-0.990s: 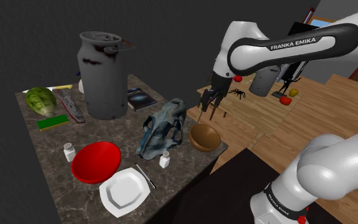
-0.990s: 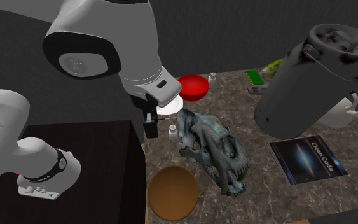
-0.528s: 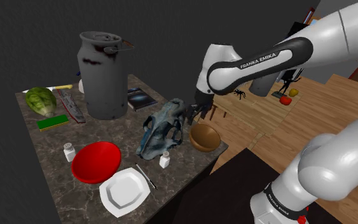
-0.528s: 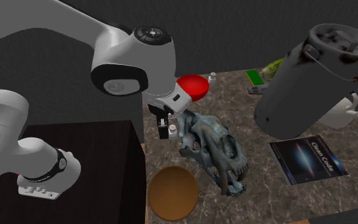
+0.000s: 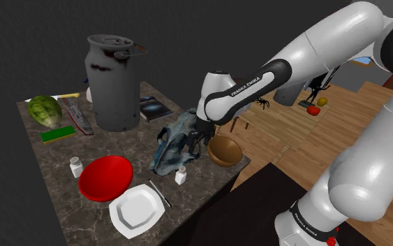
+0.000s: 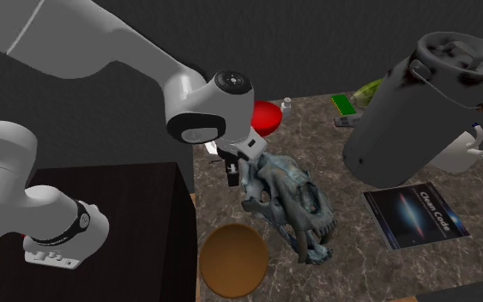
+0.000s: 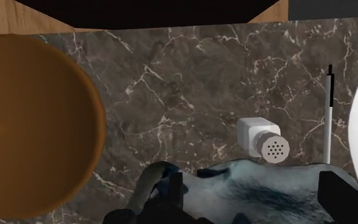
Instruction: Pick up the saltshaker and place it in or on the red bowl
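Moved: since a second ago my arm has swung off the brown bowl (image 5: 225, 150) and sunk over the skull (image 5: 177, 143); nothing on the counter (image 5: 48, 150) has shifted.
Pincer: my gripper (image 7: 257, 203) hangs with fingers apart, holding nothing, the skull beneath.
Saltshaker: the saltshaker (image 7: 260, 138) stands on the marble just beside the skull's edge, between it and the white plate (image 5: 137, 208).
Bearing: it lies ahead of my fingertips, roughly centred between them.
Axis: upright, perforated cap toward me.
Red bowl: the red bowl (image 5: 104, 176) sits beyond the plate, well apart from me.
Next: I judge I must clear the skull, then descend.
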You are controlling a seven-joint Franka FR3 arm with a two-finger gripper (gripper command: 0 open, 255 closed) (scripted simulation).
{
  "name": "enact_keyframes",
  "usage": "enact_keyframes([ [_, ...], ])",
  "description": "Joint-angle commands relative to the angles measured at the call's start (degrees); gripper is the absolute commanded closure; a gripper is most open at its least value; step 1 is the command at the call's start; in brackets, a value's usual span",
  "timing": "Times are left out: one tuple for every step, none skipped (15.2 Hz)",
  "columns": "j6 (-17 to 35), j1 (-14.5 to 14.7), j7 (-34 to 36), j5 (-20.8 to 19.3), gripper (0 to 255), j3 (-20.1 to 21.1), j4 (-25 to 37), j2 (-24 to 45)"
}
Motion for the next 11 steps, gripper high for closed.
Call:
enact_keyframes([
  [2.6, 0.4, 0.2, 0.3, 0, 0.4, 2.0, 5.0],
  [3.7, 0.7, 0.4, 0.4, 0, 0.6, 3.0, 7.2],
  [4.7, 1.0, 0.6, 0.6, 0, 0.9, 4.0, 9.5],
  [5.6, 1.3, 0.8, 0.6, 0, 1.1, 5.1, 11.7],
  [6.5, 1.7, 1.0, 0.7, 0, 1.3, 6.2, 13.9],
  [7.3, 2.0, 1.2, 0.8, 0, 1.4, 7.4, 16.2],
  [8.1, 2.3, 1.4, 0.8, 0, 1.6, 8.7, 18.4],
  [8.8, 2.7, 1.6, 0.9, 0, 1.8, 10.0, 20.6],
  [8.9, 2.8, 1.6, 0.9, 0, 1.8, 10.3, 21.1],
  [9.6, 2.9, 1.7, 0.9, 0, 1.7, 10.4, 21.8],
  [10.2, 3.0, 1.7, 0.8, 0, 1.7, 10.5, 22.5],
])
